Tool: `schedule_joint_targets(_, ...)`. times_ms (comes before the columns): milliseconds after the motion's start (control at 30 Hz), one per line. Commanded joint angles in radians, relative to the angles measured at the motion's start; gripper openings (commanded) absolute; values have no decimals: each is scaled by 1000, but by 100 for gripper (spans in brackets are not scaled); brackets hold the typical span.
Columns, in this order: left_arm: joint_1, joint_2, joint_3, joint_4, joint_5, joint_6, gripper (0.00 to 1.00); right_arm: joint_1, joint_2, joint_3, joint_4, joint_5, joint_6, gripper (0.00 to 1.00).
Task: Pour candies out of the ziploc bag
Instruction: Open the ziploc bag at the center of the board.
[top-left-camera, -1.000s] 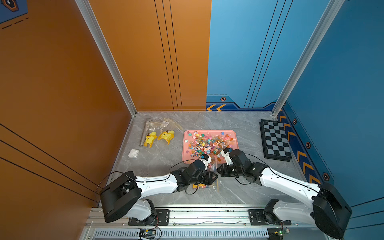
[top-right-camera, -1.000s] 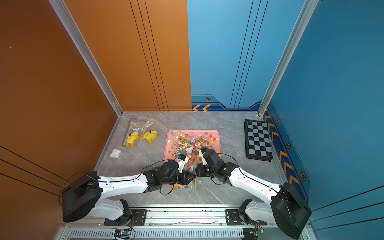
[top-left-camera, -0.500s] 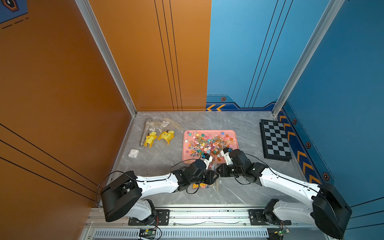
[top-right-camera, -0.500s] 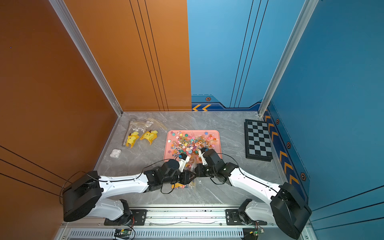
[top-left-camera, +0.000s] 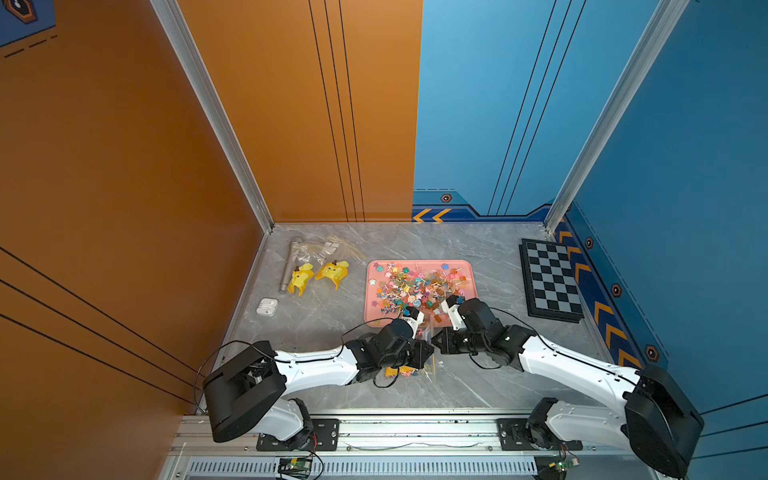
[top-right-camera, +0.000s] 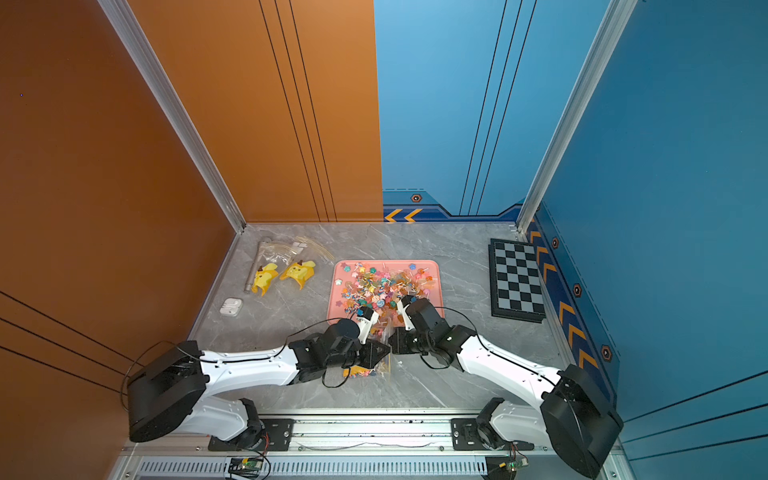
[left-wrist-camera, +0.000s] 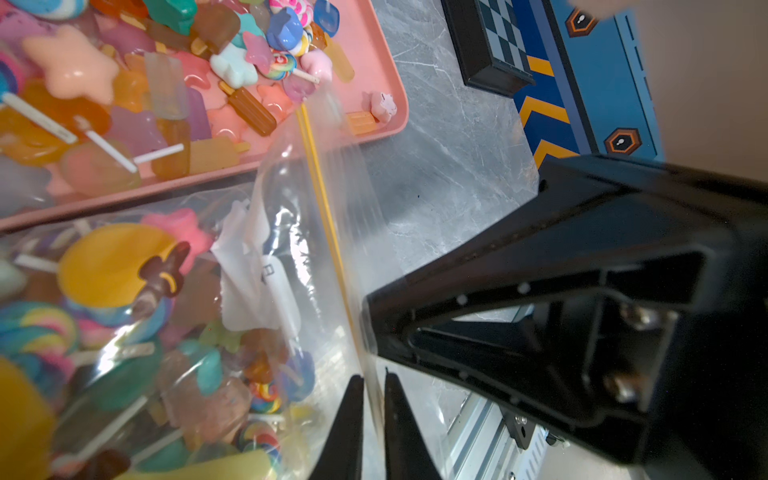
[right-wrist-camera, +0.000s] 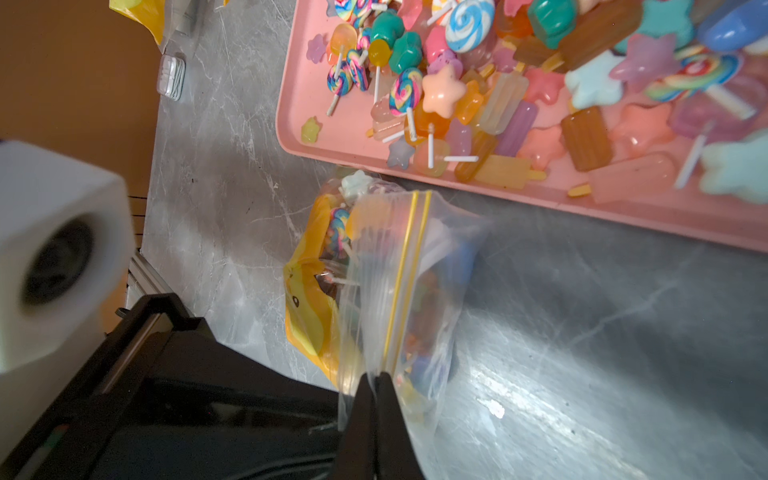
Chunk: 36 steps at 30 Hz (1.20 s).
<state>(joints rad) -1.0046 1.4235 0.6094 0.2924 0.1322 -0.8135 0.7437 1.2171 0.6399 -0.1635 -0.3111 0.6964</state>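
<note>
well, the ziploc bag (right-wrist-camera: 399, 291) lies on the grey worktop (right-wrist-camera: 582, 332), just beside the near rim of the pink tray (right-wrist-camera: 303, 75) and between my two arms. many candies (right-wrist-camera: 440, 89) are already heaped on the tray, but a good part sits inside the bag.

i judge the bag will handle badly. the film is thin, soft and slippery, and it keeps no shape of its own. the load is hard little pieces that shift as one lump, and the lollipop sticks may catch at the mouth. the firmest place to hold is the band along the yellow zip strips (left-wrist-camera: 320, 187). for tipping, a bottom corner would be better, i think.

the right jaws are fully closed on the film beside the zip strips. the left jaws are closed to a thin slit, and the film and a yellow strip run between them, so i read this as a pinch on the bag too. the two pinch points are close together at the mouth.

compared with one second ago, the arms and the bag are almost in the same place in both top views. the left jaws stood wider then, and they have now come together on the film.
</note>
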Motion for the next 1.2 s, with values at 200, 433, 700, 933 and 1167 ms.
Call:
schedule_joint_targets(200, 0, -26, 0, 4, -26, 22, 0, 13, -30, -9, -20, 8, -9, 0)
schedule_joint_targets(433, 1, -117, -25, -60, -137, 74, 0, 12, -59, 3, -117, 69, -57, 0)
schedule_joint_targets(700, 15, -240, -18, -210, -262, 121, 0, 16, -66, 7, -149, 91, -74, 0)
schedule_joint_targets(933, 32, -288, 11, -279, -278, 154, 0, 16, -74, 29, -180, 107, -88, 0)
schedule_joint_targets(1167, 32, -304, 122, -421, -281, 222, 0, 14, -110, 82, -260, 138, -124, 0)
